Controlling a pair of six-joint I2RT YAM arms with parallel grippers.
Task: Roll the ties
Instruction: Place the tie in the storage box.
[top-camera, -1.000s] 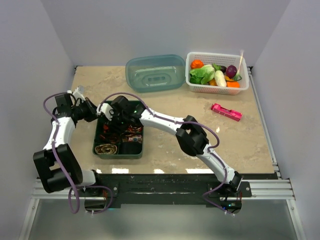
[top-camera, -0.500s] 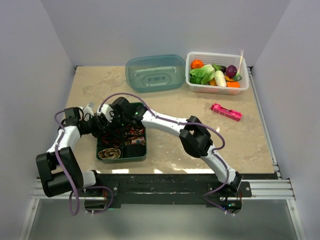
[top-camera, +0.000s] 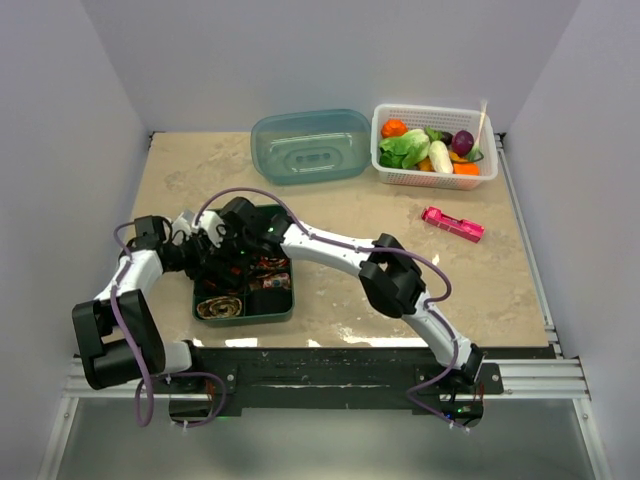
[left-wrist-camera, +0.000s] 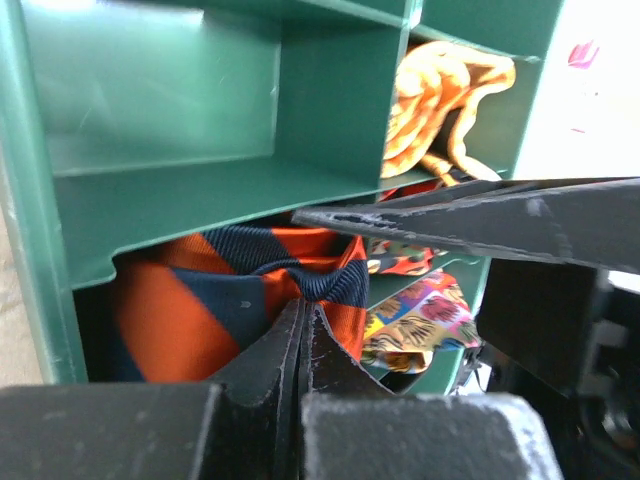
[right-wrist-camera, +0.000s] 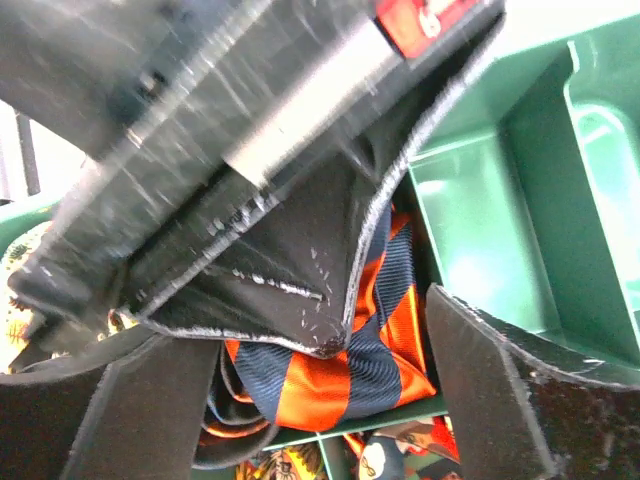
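Observation:
An orange tie with dark navy stripes (left-wrist-camera: 170, 310) lies bunched in one compartment of the green tray (top-camera: 245, 319). My left gripper (left-wrist-camera: 303, 305) is shut, and its joined tips press onto a fold of that tie; no fabric shows between them. My right gripper (right-wrist-camera: 310, 400) is open, its fingers (right-wrist-camera: 490, 385) standing either side of the striped tie (right-wrist-camera: 330, 385) and of the left gripper's tips. From above, both the left gripper (top-camera: 200, 240) and the right gripper (top-camera: 228, 255) are over the tray's far left part. A brown coiled tie (top-camera: 217, 305) fills the near left compartment. Patterned ties (left-wrist-camera: 420, 320) lie in neighbouring compartments.
A teal plastic lid (top-camera: 310, 145) lies at the back of the table. A white basket (top-camera: 436, 113) of toy vegetables stands at the back right, and a pink gadget (top-camera: 452, 224) lies to the right. Tall green dividers (left-wrist-camera: 340, 110) wall in the tie's compartment.
My left arm has swung in from the tray's left side to the striped tie. The right gripper's jaws have spread wider. The tray has slid slightly to the right.

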